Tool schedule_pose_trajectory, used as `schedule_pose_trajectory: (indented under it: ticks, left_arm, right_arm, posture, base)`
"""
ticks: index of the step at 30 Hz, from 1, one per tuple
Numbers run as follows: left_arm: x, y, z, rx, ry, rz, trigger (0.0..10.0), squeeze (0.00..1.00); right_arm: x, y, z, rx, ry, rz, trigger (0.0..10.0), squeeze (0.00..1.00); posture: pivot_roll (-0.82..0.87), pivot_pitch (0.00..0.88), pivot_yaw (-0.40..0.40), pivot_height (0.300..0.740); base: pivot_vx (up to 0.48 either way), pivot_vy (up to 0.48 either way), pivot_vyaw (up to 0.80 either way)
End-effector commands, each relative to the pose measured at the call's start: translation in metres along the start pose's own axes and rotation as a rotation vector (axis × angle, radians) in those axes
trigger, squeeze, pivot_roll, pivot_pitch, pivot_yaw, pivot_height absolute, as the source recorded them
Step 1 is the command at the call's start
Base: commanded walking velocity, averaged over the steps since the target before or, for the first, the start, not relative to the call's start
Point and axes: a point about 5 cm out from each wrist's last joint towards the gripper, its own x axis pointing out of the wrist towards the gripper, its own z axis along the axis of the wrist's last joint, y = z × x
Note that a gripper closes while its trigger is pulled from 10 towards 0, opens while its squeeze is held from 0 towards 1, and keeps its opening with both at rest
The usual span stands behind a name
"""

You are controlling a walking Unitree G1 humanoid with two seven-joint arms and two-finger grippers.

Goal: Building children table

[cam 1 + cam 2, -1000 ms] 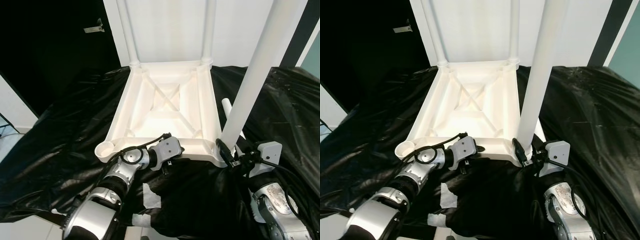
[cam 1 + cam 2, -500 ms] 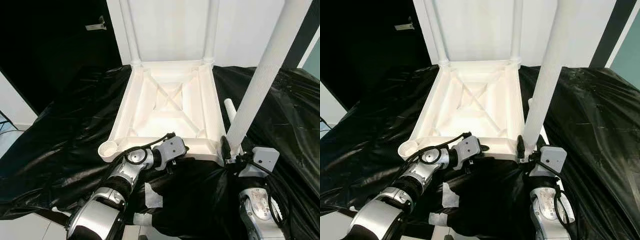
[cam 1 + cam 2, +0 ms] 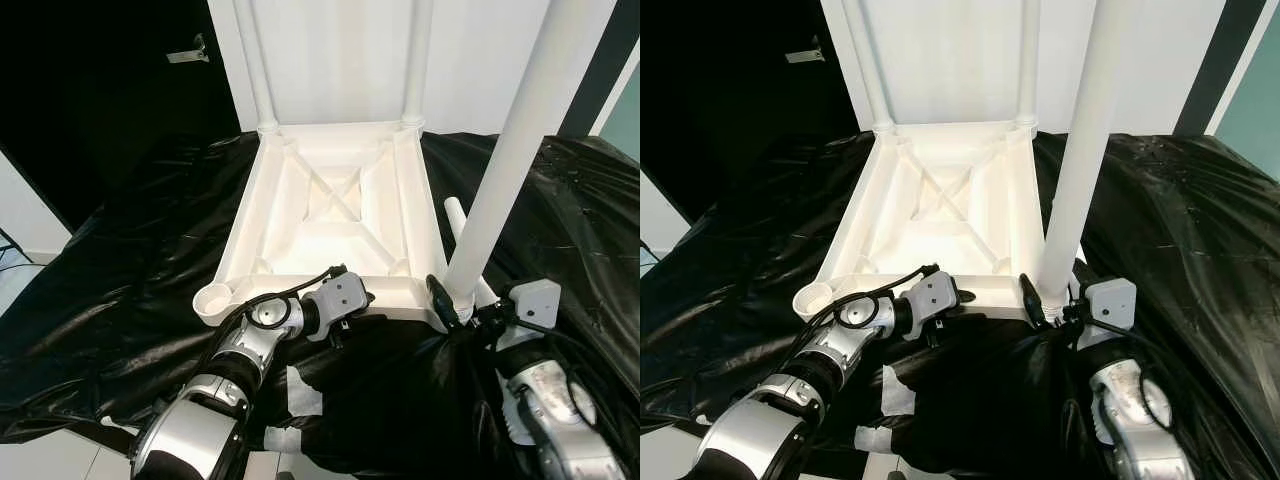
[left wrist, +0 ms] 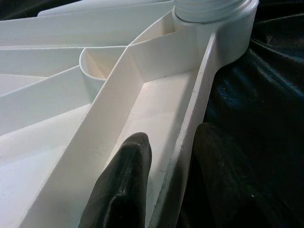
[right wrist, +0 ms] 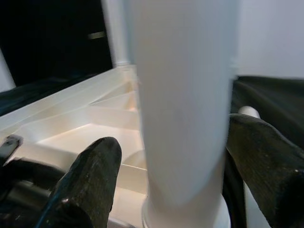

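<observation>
The white table top (image 3: 238,240) lies upside down on a black sheet. Upright legs (image 3: 255,60) stand in its two far corners. My right gripper (image 3: 455,310) is open around a third white leg (image 3: 510,150), low down where it meets the near right corner; its fingers (image 5: 95,180) flank the leg (image 5: 185,95), which leans a little to the right. My left gripper (image 3: 333,335) is shut on the near rim, one finger (image 4: 123,185) inside the rim wall (image 4: 190,123) and one outside. The near left socket (image 3: 212,300) is an open round cup.
One more white leg (image 3: 455,215) lies on the black sheet (image 3: 130,290) just right of the table top. White tape patches (image 3: 300,385) sit on the sheet near me. A white wall stands behind, with a dark door (image 3: 110,90) at the left.
My view bobbed slightly. The right wrist shifted a little around the base of the leg, which stays at the near right corner. The left gripper has not moved on the rim.
</observation>
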Motion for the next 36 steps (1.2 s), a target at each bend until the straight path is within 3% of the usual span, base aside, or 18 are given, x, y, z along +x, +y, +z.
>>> schedule_pose_trajectory:
  ticks: [1,4,5,10,19,24,25,26,28,29,36]
  left_arm:
    - [0.003,-0.007,-0.016,-0.053,0.065,0.115,10.0,0.00]
    - [0.004,-0.008,-0.016,-0.054,0.064,0.115,10.0,0.00]
    - [0.005,-0.008,-0.015,-0.054,0.063,0.117,10.0,0.00]
    - [0.005,-0.007,-0.014,-0.056,0.059,0.122,10.0,0.00]
    - [0.005,-0.007,-0.015,-0.057,0.062,0.124,10.0,0.00]
    - [0.005,-0.006,-0.015,-0.056,0.064,0.122,10.0,0.00]
    - [0.005,-0.006,-0.014,-0.055,0.063,0.122,10.0,0.00]
    - [0.005,-0.006,-0.014,-0.055,0.063,0.122,10.0,0.00]
    - [0.005,-0.004,-0.013,-0.051,0.064,0.122,10.0,0.00]
    - [0.005,-0.004,-0.013,-0.050,0.064,0.121,10.0,0.00]
    - [0.004,-0.002,-0.013,-0.045,0.067,0.119,10.0,0.00]
  right_arm:
    - [0.004,-0.009,0.003,-0.028,-0.015,0.078,10.0,0.00]
    - [0.006,-0.012,0.002,-0.030,0.002,0.151,10.0,0.00]
    - [0.006,-0.011,-0.001,-0.008,0.029,0.206,0.0,0.00]
    - [-0.001,-0.012,-0.011,0.041,0.127,0.346,0.0,0.00]
    - [-0.010,-0.010,-0.019,0.135,0.173,0.327,0.0,0.00]
    - [-0.011,-0.003,-0.021,0.188,0.151,0.218,0.0,0.00]
    - [-0.012,0.000,-0.023,0.183,0.126,0.077,0.0,0.00]
    - [-0.012,0.000,-0.023,0.183,0.126,0.077,0.0,0.00]
    - [-0.019,0.011,-0.031,0.164,0.126,-0.190,0.0,0.00]
    - [-0.022,0.015,-0.032,0.163,0.128,-0.258,0.0,0.00]
    - [-0.020,0.008,-0.032,0.140,0.138,-0.444,0.0,0.00]
  posture:
    - [-0.06,0.000,0.040,0.740]
    - [-0.06,0.000,0.039,0.740]
    - [-0.06,0.000,0.036,0.740]
    - [-0.06,0.000,0.032,0.740]
    - [-0.06,0.000,0.026,0.740]
    - [-0.06,0.000,0.027,0.740]
    - [-0.05,0.000,0.030,0.740]
    - [-0.05,0.000,0.030,0.740]
    - [-0.05,0.000,0.035,0.740]
    - [-0.05,0.000,0.035,0.740]
    - [-0.05,0.000,0.042,0.740]
  base:
    - [0.000,0.000,0.00]
    - [0.000,0.000,0.00]
    - [0.000,0.000,0.00]
    - [0.000,0.000,0.00]
    - [0.000,0.000,0.00]
    - [0.000,0.000,0.00]
    - [0.000,0.000,0.00]
    - [0.000,0.000,0.00]
    - [0.000,0.000,0.00]
    - [0.000,0.000,0.00]
    - [0.000,0.000,0.00]
